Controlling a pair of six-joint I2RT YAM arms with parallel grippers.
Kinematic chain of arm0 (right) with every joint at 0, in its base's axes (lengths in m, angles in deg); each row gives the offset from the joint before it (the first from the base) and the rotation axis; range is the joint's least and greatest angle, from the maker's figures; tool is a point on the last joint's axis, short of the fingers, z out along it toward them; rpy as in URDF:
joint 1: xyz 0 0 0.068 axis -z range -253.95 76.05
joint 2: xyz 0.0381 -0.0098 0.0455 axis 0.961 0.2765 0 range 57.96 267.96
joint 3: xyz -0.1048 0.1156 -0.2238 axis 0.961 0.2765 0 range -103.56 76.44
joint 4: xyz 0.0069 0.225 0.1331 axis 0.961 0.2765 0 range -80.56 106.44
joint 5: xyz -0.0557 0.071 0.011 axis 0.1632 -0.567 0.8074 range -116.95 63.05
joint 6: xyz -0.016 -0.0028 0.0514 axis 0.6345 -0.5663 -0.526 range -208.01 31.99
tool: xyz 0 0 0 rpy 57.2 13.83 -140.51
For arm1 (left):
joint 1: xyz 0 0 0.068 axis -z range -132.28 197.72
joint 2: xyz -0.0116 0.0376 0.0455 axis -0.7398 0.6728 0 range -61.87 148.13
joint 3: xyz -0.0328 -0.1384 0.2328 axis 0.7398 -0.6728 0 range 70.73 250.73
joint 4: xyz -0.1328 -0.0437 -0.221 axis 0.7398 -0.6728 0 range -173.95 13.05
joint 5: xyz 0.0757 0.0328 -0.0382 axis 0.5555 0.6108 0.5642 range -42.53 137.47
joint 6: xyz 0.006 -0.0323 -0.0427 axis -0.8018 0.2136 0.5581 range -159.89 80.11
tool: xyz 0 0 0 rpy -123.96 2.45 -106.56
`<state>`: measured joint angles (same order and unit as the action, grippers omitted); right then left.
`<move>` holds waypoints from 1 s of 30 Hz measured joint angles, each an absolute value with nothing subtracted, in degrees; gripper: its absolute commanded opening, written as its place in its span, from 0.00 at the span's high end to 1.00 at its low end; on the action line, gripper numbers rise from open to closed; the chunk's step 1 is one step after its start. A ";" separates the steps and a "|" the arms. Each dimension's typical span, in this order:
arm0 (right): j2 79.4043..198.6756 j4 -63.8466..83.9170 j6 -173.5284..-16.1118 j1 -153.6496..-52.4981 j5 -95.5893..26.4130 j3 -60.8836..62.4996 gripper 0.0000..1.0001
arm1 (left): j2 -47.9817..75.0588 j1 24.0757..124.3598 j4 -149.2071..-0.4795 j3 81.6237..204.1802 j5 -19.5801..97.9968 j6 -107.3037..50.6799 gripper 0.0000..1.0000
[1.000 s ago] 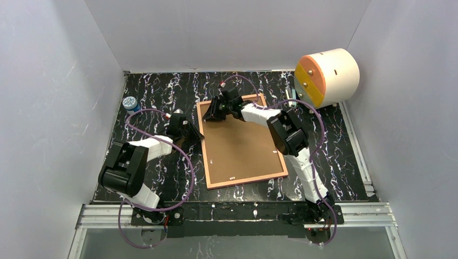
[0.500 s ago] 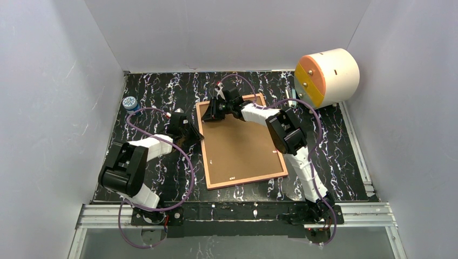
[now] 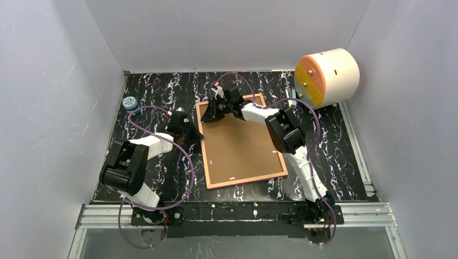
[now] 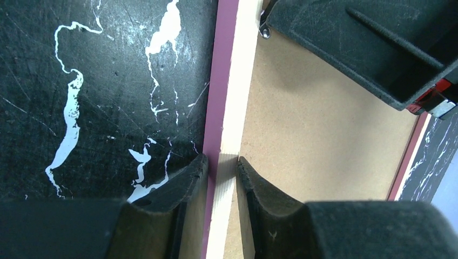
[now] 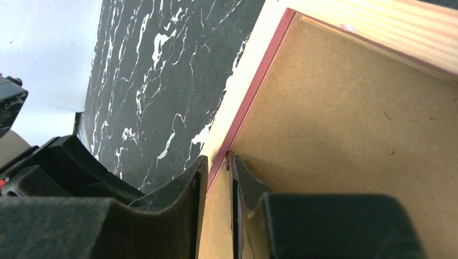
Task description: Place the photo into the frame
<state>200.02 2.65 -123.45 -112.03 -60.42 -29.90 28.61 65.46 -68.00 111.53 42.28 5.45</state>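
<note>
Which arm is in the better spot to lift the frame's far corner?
Probably the right. The right gripper pinches the frame on its left rail, right beside that far corner. The left gripper pinches the same rail farther from that corner, nearer its middle.

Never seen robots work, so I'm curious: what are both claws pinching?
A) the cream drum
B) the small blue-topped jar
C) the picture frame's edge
C: in the wrist views the left gripper and the right gripper each straddle the wooden rail of the frame.
</note>
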 measured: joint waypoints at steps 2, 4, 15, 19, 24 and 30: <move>200.48 2.50 -122.18 -111.86 -61.78 -30.41 0.70 | 28.85 65.43 -67.95 111.75 42.26 5.30 0.77; 201.00 2.43 -120.89 -111.64 -63.28 -31.08 0.70 | 29.11 65.37 -67.95 111.92 42.13 5.10 0.77; 204.39 3.75 -116.45 -111.53 -68.60 -36.11 0.70 | 30.23 64.76 -68.67 113.12 40.68 3.57 0.79; 204.46 3.70 -115.84 -111.51 -68.95 -36.18 0.70 | 30.51 64.65 -68.76 113.36 39.98 3.31 0.79; 204.15 3.42 -115.60 -111.51 -68.79 -35.74 0.67 | 30.58 64.36 -68.81 113.39 39.46 3.22 0.78; 199.12 1.56 -119.73 -111.53 -63.92 -29.20 0.61 | 30.58 64.32 -70.23 114.20 39.74 2.50 0.69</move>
